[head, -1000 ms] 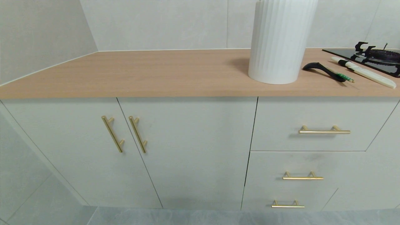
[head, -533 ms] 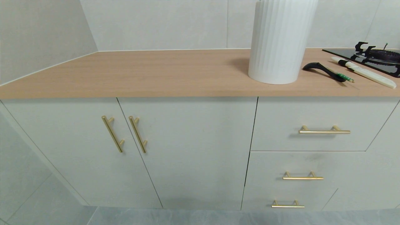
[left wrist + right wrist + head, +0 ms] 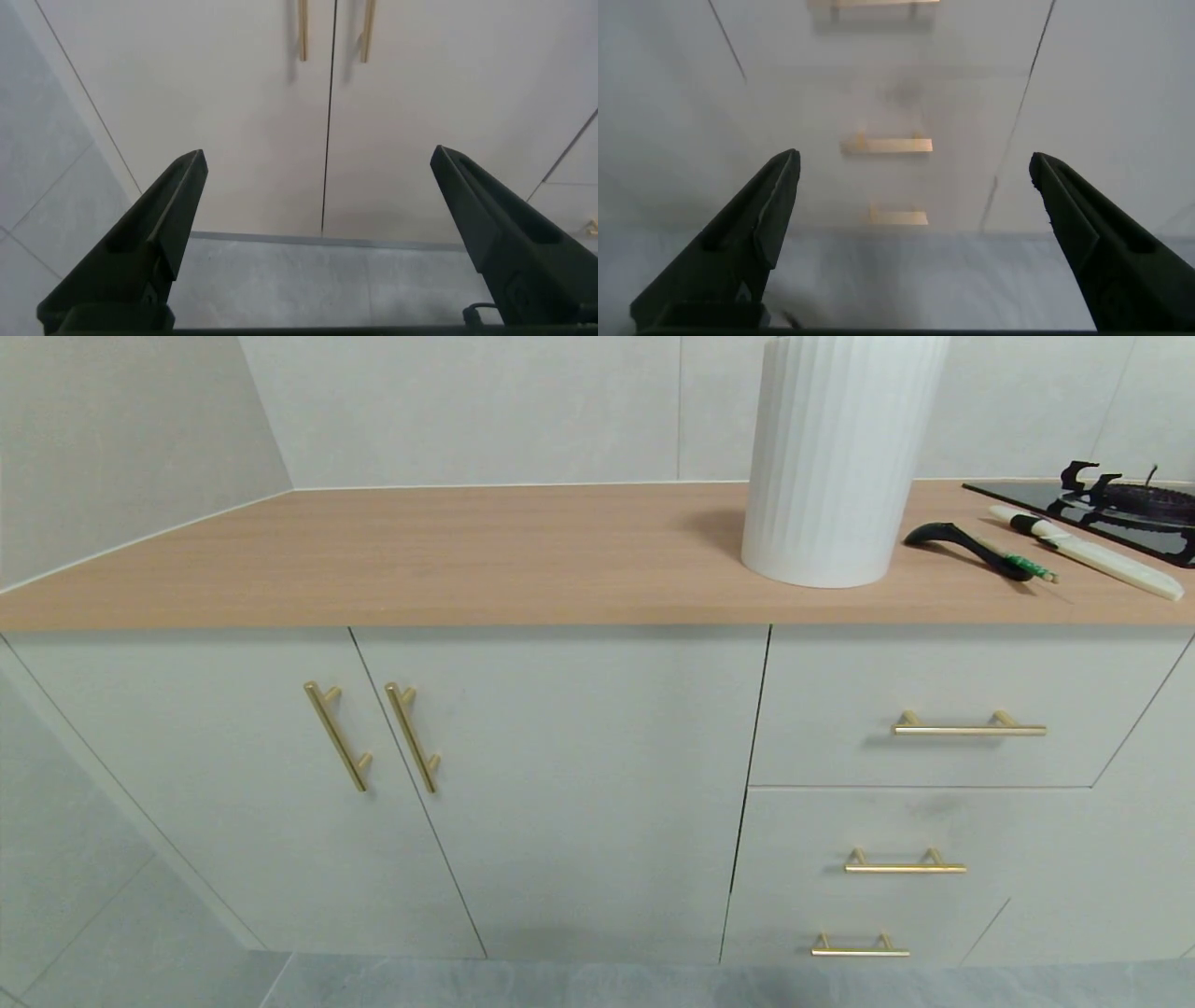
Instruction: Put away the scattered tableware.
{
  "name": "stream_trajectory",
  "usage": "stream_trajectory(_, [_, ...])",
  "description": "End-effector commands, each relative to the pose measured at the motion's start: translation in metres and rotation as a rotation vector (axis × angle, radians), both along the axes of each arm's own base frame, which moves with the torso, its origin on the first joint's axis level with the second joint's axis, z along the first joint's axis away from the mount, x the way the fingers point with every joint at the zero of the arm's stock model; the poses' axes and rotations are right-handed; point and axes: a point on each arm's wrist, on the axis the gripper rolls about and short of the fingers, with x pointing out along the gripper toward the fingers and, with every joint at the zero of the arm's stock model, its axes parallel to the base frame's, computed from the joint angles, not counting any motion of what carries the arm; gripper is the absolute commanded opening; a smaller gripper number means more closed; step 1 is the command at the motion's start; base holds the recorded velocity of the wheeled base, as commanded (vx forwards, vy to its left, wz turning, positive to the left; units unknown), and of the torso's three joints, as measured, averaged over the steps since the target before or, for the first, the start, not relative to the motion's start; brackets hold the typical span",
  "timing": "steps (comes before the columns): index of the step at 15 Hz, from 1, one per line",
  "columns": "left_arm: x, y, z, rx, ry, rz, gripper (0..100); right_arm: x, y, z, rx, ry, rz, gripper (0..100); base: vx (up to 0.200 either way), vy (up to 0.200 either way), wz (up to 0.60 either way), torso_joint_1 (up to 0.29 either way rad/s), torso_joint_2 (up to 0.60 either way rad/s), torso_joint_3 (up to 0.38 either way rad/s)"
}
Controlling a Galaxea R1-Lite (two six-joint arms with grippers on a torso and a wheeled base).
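On the counter [image 3: 467,551] at right, a black utensil [image 3: 971,549] and white knife [image 3: 1088,553] lie beside a holder [image 3: 831,457]; your left gripper [image 3: 318,159] and right gripper [image 3: 913,157], spread empty, could topple it reaching in.

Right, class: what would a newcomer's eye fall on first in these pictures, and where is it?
The tall white ribbed container stands out, upright on the wooden countertop, right of middle. To its right lie a black-handled utensil and a long white utensil. Below, gold handles mark the cabinet doors.
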Motion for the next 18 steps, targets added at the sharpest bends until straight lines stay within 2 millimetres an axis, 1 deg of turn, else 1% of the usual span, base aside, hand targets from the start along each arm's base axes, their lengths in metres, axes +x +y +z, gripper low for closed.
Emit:
stream_trajectory(1, [0.000, 0.000, 0.000, -0.001, 0.001, 0.001, 100, 0.043, 0.002, 0.009, -0.082, 0.292, 0.035, 100, 0.000, 0.000, 0.00, 0.000, 0.00, 0.000])
stream_trajectory(2, [0.000, 0.000, 0.000, 0.000, 0.001, 0.001, 100, 0.060, 0.003, 0.015, -0.084, 0.372, 0.042, 100, 0.000, 0.000, 0.00, 0.000, 0.00, 0.000])
stream_trajectory(4, [0.000, 0.000, 0.000, 0.000, 0.001, 0.001, 100, 0.099, 0.005, 0.016, -0.082, 0.533, 0.063, 100, 0.000, 0.000, 0.00, 0.000, 0.00, 0.000])
stream_trajectory(6, [0.000, 0.000, 0.000, -0.001, 0.001, 0.001, 100, 0.141, 0.009, 0.013, -0.083, 0.627, 0.084, 100, 0.000, 0.000, 0.00, 0.000, 0.00, 0.000])
stream_trajectory(7, [0.000, 0.000, 0.000, 0.000, 0.001, 0.001, 100, 0.152, 0.010, 0.012, -0.083, 0.638, 0.084, 100, 0.000, 0.000, 0.00, 0.000, 0.00, 0.000])
stream_trajectory(8, [0.000, 0.000, 0.000, -0.001, 0.001, 0.001, 100, 0.180, 0.011, 0.007, -0.087, 0.652, 0.080, 100, 0.000, 0.000, 0.00, 0.000, 0.00, 0.000])
stream_trajectory(11, [0.000, 0.000, 0.000, -0.001, 0.001, 0.001, 100, 0.223, 0.015, 0.007, -0.088, 0.647, 0.081, 100, 0.000, 0.000, 0.00, 0.000, 0.00, 0.000])
stream_trajectory(12, [0.000, 0.000, 0.000, -0.001, 0.001, 0.001, 100, 0.232, 0.016, 0.009, -0.088, 0.639, 0.081, 100, 0.000, 0.000, 0.00, 0.000, 0.00, 0.000])
stream_trajectory(13, [0.000, 0.000, 0.000, -0.001, 0.001, 0.001, 100, 0.236, 0.016, 0.010, -0.086, 0.638, 0.084, 100, 0.000, 0.000, 0.00, 0.000, 0.00, 0.000])
stream_trajectory(14, [0.000, 0.000, 0.000, -0.001, 0.001, 0.001, 100, 0.241, 0.016, 0.006, -0.087, 0.656, 0.081, 100, 0.000, 0.000, 0.00, 0.000, 0.00, 0.000])
stream_trajectory(16, [0.000, 0.000, 0.000, 0.000, 0.001, 0.001, 100, 0.247, 0.016, -0.007, -0.096, 0.701, 0.068, 100, 0.000, 0.000, 0.00, 0.000, 0.00, 0.000])
stream_trajectory(18, [0.000, 0.000, 0.000, 0.000, 0.001, 0.001, 100, 0.260, 0.019, -0.028, -0.111, 0.750, 0.056, 100, 0.000, 0.000, 0.00, 0.000, 0.00, 0.000])
